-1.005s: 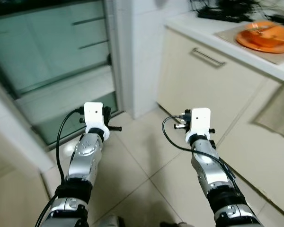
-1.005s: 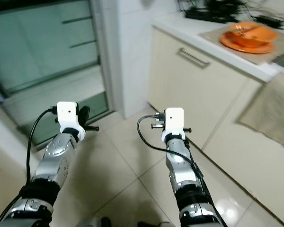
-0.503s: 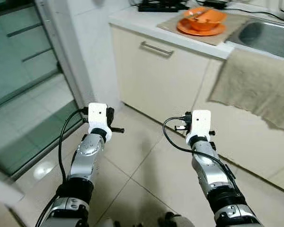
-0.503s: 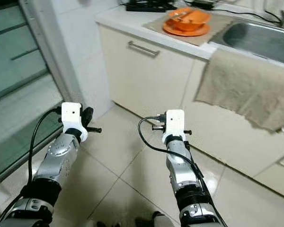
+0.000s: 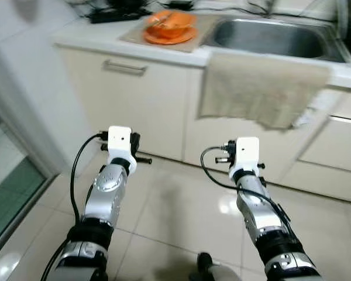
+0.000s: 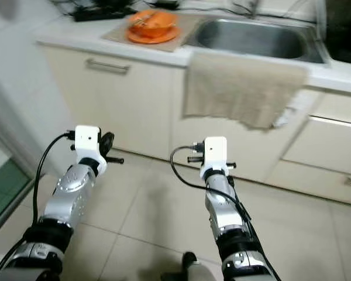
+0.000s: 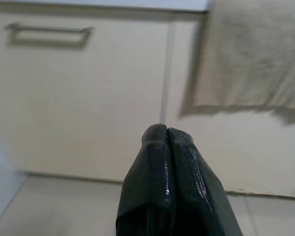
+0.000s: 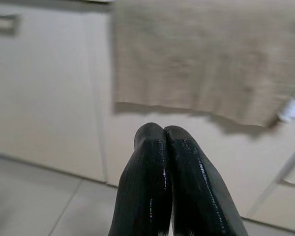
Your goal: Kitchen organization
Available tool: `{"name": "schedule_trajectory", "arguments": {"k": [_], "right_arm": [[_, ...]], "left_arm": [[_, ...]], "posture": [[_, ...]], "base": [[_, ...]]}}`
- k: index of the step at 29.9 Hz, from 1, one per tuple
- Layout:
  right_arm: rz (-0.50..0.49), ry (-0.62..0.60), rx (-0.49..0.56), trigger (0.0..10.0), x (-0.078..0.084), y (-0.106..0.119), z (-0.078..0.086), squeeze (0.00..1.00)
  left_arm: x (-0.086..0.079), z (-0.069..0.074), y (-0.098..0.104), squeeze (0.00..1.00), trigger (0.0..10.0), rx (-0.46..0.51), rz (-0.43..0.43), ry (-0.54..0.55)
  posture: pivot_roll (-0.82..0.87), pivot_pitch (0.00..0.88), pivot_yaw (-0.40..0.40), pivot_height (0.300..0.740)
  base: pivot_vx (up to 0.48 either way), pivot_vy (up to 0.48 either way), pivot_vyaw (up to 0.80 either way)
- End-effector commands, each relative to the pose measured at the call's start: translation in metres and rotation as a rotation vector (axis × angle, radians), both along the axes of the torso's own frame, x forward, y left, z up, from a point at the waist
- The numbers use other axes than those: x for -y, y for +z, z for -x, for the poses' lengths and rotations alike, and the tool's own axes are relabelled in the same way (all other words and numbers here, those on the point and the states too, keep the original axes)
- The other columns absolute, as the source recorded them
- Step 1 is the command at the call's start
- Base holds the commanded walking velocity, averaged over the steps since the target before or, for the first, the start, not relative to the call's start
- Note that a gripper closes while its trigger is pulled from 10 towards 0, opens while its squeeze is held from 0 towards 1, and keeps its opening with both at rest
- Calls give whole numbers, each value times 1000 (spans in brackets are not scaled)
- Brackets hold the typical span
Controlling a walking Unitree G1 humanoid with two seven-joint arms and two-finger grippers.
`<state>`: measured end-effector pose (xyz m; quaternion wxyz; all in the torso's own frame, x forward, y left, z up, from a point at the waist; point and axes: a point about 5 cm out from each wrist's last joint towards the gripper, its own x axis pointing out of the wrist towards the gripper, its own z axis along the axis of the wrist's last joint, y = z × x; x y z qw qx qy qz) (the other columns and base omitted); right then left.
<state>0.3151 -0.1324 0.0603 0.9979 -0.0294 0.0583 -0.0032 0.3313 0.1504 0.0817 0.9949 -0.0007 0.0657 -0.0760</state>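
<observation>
Sink (image 5: 269,38) & towel (image 5: 260,88) now ahead.

Both silver arms reach forward, side by side at the same height. The left claw (image 7: 167,142) and right claw (image 8: 163,140) each have their black fingers pressed together, holding nothing.

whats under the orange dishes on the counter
The orange dishes sit on a tan mat lying on the white counter, just left of the sink. The mat's middle is covered by the plate, so anything beneath there cannot be seen.
</observation>
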Motion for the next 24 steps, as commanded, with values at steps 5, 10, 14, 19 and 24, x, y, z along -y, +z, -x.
{"name": "schedule_trajectory", "arguments": {"k": [5,10,14,19,24], "right_arm": [[28,2,18,10000,0,4,-4,0],[34,-12,13,10000,0,4,-4,0],[32,-13,15,10000,0,4,-4,0],[36,-14,16,10000,1,4,-4,0],[41,-17,20,10000,1,4,-4,0]], "left_arm": [[0,-2,2,0,10000,11,-24,-8],[1,-2,3,0,10000,14,-14,-6],[0,-3,6,0,10000,33,-1,1],[3,-5,12,0,10000,63,-13,-16],[4,-6,15,0,10000,77,-14,-19]], "posture": [[-28,0,52,740],[-29,0,54,740],[-30,0,55,740],[-32,0,58,740],[-33,0,60,740]], "base": [[0,0,-525],[0,0,0],[298,0,0],[466,0,0],[480,0,0]]}}
